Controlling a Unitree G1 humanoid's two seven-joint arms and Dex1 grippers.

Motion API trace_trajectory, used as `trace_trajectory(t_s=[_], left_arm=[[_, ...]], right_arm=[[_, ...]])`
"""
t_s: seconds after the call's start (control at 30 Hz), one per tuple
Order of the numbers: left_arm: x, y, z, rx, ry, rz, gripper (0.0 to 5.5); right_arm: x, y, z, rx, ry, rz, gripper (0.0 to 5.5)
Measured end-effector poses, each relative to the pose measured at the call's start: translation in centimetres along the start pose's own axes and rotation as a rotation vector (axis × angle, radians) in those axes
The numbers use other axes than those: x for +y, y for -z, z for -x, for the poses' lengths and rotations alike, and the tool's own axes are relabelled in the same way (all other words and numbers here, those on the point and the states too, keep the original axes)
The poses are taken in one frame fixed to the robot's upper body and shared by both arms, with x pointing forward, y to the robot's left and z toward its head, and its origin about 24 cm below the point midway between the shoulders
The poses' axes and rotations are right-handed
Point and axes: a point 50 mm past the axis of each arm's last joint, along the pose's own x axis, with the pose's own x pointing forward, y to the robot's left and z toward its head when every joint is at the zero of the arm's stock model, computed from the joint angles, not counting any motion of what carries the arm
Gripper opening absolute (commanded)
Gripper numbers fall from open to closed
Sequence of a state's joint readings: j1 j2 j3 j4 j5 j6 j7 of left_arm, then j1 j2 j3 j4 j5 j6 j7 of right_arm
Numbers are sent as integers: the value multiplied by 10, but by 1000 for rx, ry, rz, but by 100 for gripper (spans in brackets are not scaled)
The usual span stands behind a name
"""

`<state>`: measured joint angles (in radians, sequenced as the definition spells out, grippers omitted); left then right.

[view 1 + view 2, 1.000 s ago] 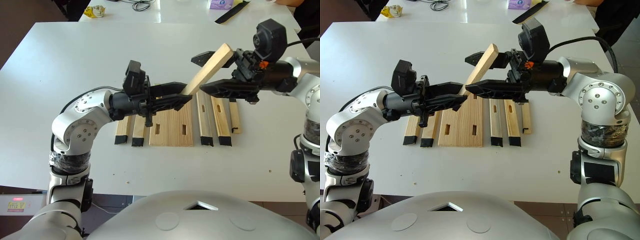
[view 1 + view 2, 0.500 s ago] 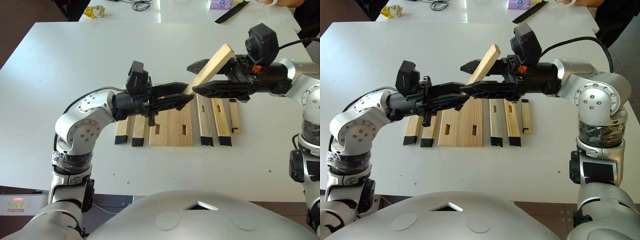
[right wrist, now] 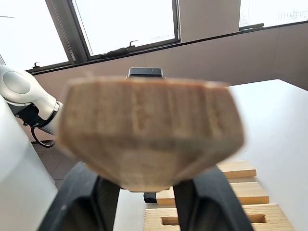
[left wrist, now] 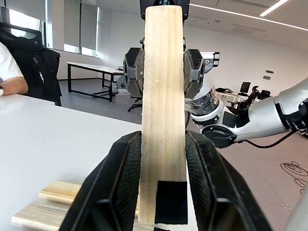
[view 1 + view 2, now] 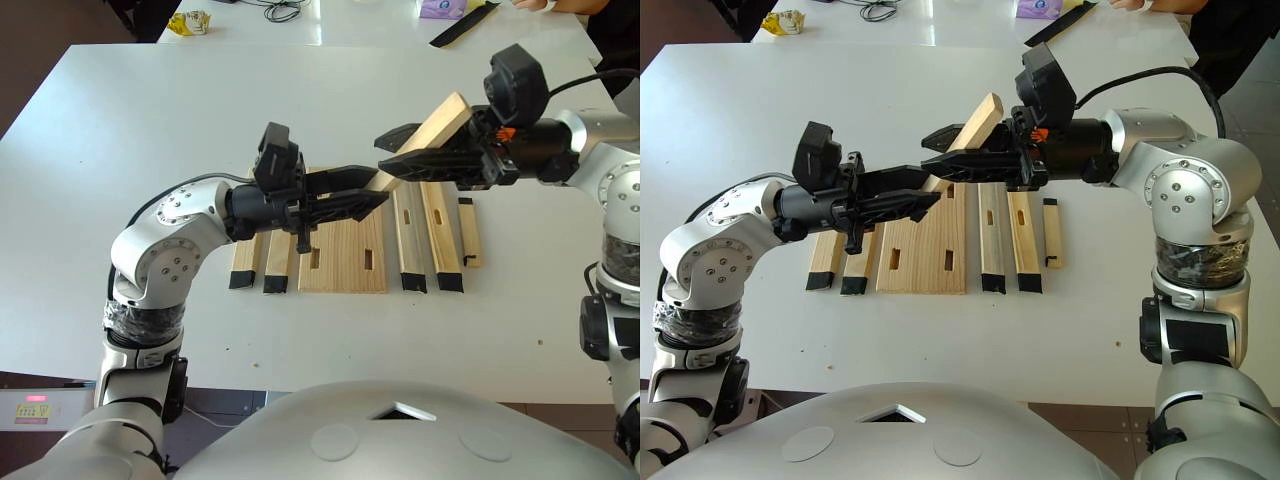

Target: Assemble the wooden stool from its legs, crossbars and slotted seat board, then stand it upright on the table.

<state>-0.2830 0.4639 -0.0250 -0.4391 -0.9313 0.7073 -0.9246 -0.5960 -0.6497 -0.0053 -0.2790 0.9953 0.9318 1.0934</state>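
A light wooden crossbar [image 5: 441, 113] with a black end patch [image 4: 171, 202] hangs tilted above the slotted seat board [image 5: 345, 258]. My left gripper [image 5: 371, 196] is shut on its lower end, one finger on each side of it [image 4: 120, 168]. My right gripper [image 5: 400, 152] is shut on the same crossbar higher up, its pads [image 4: 134, 67] pressed against both faces. In the right wrist view the crossbar's upper end [image 3: 149, 130] sits between the fingers [image 3: 91, 197]. Two legs [image 5: 260, 262] lie left of the board, two more [image 5: 425, 238] and a short crossbar [image 5: 468, 235] right of it.
The parts lie mid-table on a white table [image 5: 150, 120] with bare room to the left and in front. On a second table behind are a yellow packet [image 5: 190, 22], a purple pack [image 5: 442, 8] and a black strip [image 5: 463, 24].
My right gripper has slid left along the crossbar and brought its wide-open fingers together onto it. The left gripper has held the crossbar's lower end with little movement.
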Motion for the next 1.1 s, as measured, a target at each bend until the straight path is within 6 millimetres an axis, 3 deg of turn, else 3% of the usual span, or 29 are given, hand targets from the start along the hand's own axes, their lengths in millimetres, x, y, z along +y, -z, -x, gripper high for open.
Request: trace_trajectory(t_s=[0.3, 0.47, 0.67, 0.77, 0.87, 1.1], left_arm=[[2, 1, -1, 20, 3, -5, 131], [8, 6, 1, 87, -52, -59, 234], [14, 29, 12, 225, -126, -126, 328], [15, 36, 17, 247, -139, -134, 333], [15, 39, 19, 251, -156, -145, 333], [19, 40, 27, 235, -260, -164, 333]], right_arm=[[-1, 0, 2, 38, 2, 38, 134], [-5, 3, 3, 50, 29, 42, 131], [-11, 0, 8, 40, 92, 71, 131], [-17, 1, 11, 106, 176, 173, 131], [-22, 0, 28, 221, 266, 311, 131], [-24, 45, 62, 477, 292, 411, 131]])
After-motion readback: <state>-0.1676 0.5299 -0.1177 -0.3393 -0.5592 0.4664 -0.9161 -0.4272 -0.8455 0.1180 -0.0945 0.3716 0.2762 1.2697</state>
